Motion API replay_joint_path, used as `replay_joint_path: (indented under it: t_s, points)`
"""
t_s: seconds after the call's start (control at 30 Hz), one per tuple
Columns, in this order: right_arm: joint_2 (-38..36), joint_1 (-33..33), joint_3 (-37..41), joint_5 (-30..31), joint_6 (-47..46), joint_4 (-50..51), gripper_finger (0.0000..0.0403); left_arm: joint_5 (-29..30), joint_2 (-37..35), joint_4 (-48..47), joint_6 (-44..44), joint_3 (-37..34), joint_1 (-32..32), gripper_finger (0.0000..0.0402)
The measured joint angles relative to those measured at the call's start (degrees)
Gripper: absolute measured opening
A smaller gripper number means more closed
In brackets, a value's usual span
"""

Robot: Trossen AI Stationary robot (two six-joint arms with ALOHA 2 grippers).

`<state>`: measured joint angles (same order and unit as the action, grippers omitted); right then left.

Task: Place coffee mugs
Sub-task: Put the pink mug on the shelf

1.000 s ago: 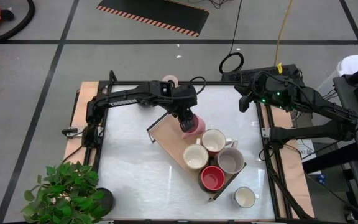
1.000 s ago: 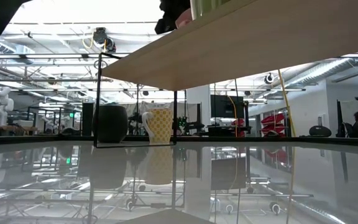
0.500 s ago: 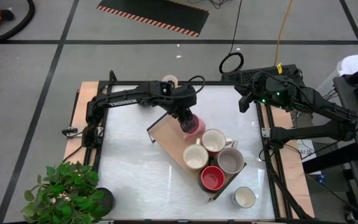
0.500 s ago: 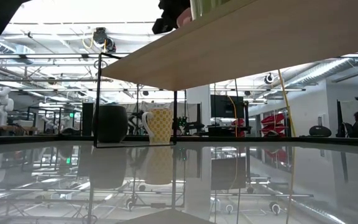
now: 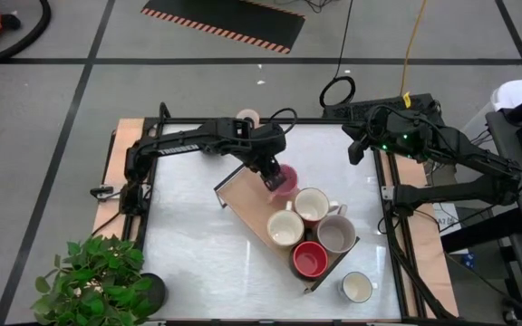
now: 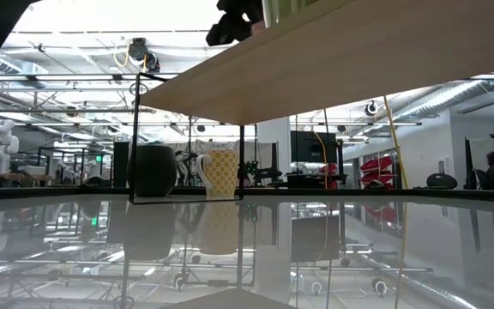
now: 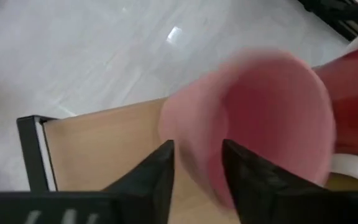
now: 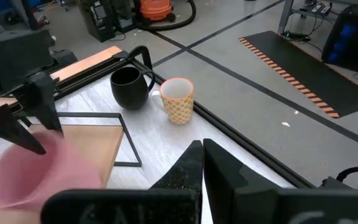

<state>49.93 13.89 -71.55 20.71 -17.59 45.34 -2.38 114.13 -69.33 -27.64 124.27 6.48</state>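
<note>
My left gripper is opening on a pink mug over the far-left end of the wooden tray. The mug also shows blurred in the left wrist view. Two cream mugs, a grey mug and a red mug stand on the tray. A white mug stands on the table near the front right. A black mug and a patterned cream mug stand at the far edge. My right gripper waits shut at the far right. My left gripper is letting go of the pink mug's wall at the rim, one finger inside the mouth and one outside. The fingers come from above, slanting from the far left. The mug is tilted; whether its base touches the tray I cannot tell.
The tray stands raised on black wire ends, lying slantwise from the table's middle toward the front right. A potted plant stands at the front left corner. Bare table lies left of the tray.
My left gripper has turned a little with the pink mug over the tray's far-left end. The mug has tipped, and its mouth now shows more from above.
</note>
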Motion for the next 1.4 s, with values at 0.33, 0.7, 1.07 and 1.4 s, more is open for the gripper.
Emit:
replay_joint_path:
  t_s: [0.33, 0.7, 1.07, 1.4]
  points:
    - [0.00, 0.01, 0.00, -0.02, 0.76, 1.10, 0.0000, 1.32, -0.33, -0.22, -1.22, 0.00, 0.01, 0.0207]
    - [-0.94, 0.04, 0.00, -1.33, 1.04, 2.59, 0.0000, 2.93, -7.83, -1.55, -0.75, 0.10, 4.77, 0.0203]
    - [-0.20, 0.04, 0.00, -1.51, 4.63, 2.91, 0.0000, 2.19, -3.38, -0.60, 10.06, -0.07, 12.26, 0.0090]
    - [-0.22, 0.04, 0.00, -1.49, 4.26, 3.06, 0.0000, -1.97, 1.86, -1.10, 12.35, -0.09, 10.13, 0.0063]
